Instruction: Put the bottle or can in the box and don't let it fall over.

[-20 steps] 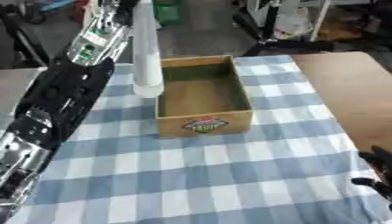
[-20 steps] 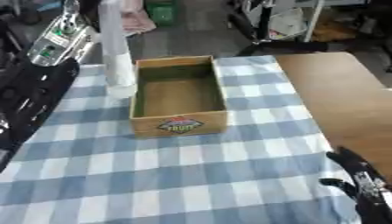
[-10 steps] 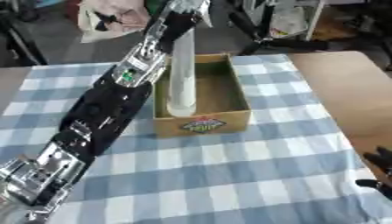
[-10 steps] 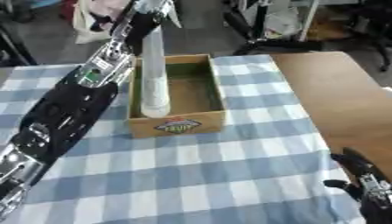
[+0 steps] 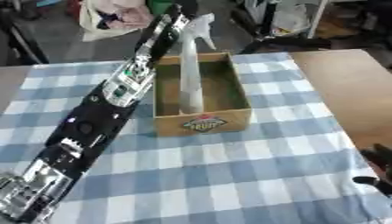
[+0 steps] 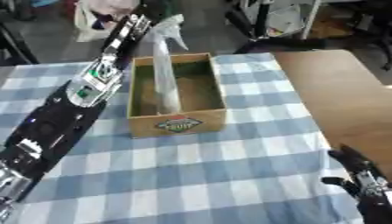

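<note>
A tall white spray bottle (image 5: 190, 74) stands upright inside the brown box (image 5: 240, 92), its base near the box's front wall. The box has a fruit label on its front and sits on the blue and white checked cloth. My left arm reaches in from the lower left, and my left hand (image 5: 182, 9) is curled round the bottle's spray head at the top. My right hand (image 6: 358, 174) is held open at the lower right corner, fingers up, far from the box.
Bare wooden table (image 5: 346, 85) lies to the right of the checked cloth (image 5: 229, 175). Beyond the table's far edge are bags (image 5: 115, 17) and dark chair legs (image 6: 268, 41).
My left hand has carried the bottle from left of the box, over its left wall and down into it. The right hand stayed still.
</note>
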You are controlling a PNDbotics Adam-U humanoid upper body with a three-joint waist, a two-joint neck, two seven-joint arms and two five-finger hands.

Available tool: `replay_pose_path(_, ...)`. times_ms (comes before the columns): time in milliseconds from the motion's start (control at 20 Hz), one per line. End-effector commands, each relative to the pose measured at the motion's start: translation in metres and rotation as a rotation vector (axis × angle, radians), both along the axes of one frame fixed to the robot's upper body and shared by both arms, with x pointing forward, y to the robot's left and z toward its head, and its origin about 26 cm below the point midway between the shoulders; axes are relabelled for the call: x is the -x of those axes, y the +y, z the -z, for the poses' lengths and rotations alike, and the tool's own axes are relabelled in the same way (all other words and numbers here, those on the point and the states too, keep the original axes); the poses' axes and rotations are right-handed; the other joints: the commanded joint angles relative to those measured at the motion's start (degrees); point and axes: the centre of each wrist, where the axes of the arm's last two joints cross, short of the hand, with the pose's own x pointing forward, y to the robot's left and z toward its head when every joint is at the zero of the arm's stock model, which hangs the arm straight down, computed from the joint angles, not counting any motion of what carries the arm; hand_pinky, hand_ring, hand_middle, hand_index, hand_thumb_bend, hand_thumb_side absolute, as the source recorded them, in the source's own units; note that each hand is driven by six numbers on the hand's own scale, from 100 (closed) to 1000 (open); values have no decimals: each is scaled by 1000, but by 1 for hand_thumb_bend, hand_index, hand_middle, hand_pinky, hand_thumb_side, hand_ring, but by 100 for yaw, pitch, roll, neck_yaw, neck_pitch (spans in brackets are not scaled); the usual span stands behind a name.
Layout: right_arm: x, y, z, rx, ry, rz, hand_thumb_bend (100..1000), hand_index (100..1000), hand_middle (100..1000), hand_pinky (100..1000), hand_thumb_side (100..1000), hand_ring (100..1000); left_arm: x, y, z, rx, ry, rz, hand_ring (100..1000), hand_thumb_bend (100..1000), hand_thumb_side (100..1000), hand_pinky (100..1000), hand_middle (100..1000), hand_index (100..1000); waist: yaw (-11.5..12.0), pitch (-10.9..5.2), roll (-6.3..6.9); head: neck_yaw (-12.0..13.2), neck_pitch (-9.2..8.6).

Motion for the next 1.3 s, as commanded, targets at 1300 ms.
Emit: replay_pose_path(1300, 8, -15, 3, 22, 13, 58, 100, 937, 827, 682, 848, 1000, 147, -23, 154, 455, 261, -74, 784, 296, 1000, 764, 730, 851, 819, -310, -35, 21, 598)
